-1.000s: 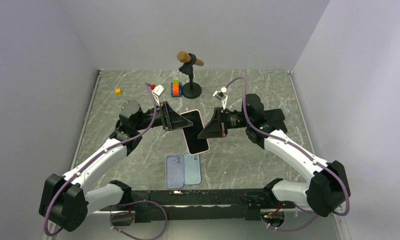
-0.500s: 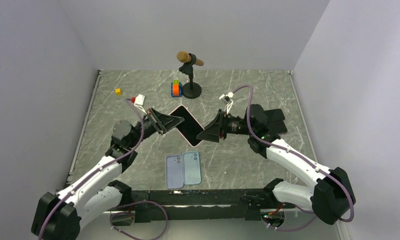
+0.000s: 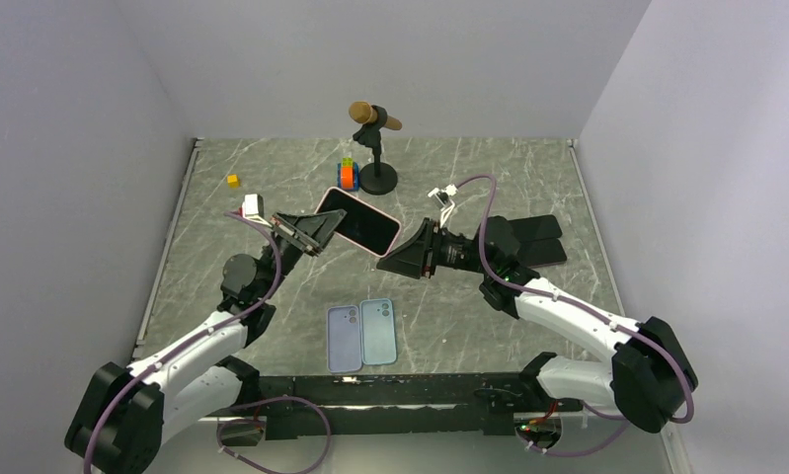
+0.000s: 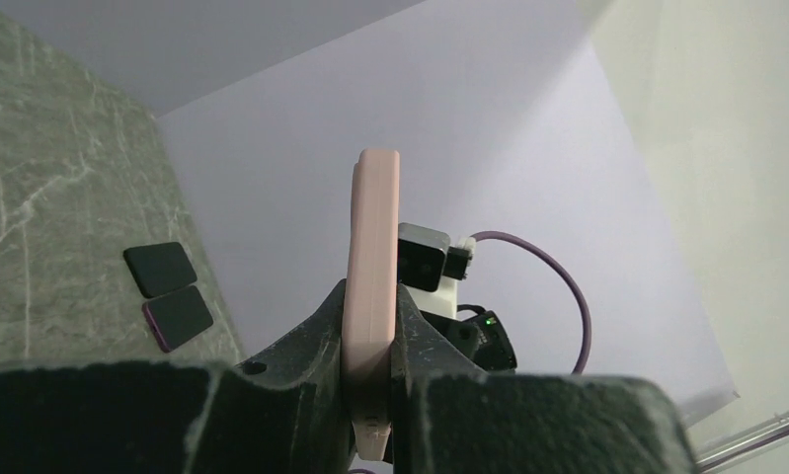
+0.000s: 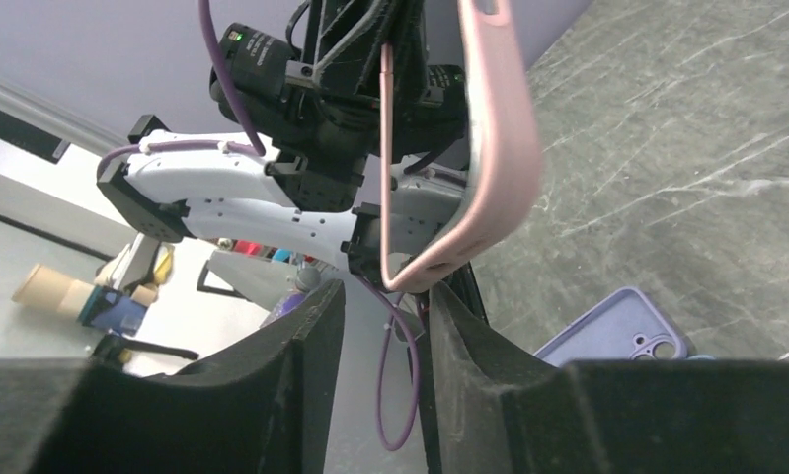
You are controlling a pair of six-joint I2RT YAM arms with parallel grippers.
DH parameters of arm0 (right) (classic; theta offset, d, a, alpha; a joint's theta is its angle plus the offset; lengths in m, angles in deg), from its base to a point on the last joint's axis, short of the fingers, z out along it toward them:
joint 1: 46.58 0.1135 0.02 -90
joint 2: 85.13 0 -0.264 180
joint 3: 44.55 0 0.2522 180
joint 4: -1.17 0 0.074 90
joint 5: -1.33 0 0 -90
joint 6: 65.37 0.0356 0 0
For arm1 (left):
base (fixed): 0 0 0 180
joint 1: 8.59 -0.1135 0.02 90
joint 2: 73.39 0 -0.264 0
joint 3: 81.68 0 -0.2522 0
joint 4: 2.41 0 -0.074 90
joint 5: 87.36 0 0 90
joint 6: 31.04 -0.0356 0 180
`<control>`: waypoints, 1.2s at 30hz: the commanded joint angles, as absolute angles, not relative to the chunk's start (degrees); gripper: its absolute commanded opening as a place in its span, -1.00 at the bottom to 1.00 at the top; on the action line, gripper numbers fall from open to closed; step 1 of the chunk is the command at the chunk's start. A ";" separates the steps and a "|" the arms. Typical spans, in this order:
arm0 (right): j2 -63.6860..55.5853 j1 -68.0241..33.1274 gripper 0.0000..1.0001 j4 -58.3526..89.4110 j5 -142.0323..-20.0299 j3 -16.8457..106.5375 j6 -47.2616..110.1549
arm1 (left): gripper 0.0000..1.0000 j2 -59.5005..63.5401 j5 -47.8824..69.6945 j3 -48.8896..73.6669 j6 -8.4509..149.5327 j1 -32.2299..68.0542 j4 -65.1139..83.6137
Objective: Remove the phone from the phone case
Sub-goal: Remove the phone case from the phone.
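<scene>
The phone (image 3: 360, 221), dark screen up, sits in a pink phone case (image 4: 370, 257) and is held tilted in the air over the table's middle. My left gripper (image 3: 319, 229) is shut on its left end; in the left wrist view the fingers (image 4: 316, 341) clamp the case's pink edge. My right gripper (image 3: 402, 257) stands open at the phone's lower right corner. Seen from the right wrist, the case's rounded corner (image 5: 425, 276) hangs just past the fingertips (image 5: 316, 321), with neither pad touching it.
A purple case (image 3: 344, 338) and a light blue case (image 3: 377, 331) lie side by side near the front. Two dark phones (image 3: 538, 237) lie behind the right arm. At the back stand a microphone on a stand (image 3: 375, 148), an orange and blue block stack (image 3: 347, 176) and a yellow block (image 3: 233, 181).
The left gripper closed on the phone and swung it up and back to the left. The right gripper let go and now stands open at the phone's corner.
</scene>
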State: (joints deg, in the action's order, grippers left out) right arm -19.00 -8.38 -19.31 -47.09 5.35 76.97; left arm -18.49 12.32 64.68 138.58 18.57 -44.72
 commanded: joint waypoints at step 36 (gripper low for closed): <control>-13.10 -10.81 -1.00 -29.49 -39.50 5.94 55.05 | -1.00 -10.78 40.97 52.76 158.00 19.96 -60.67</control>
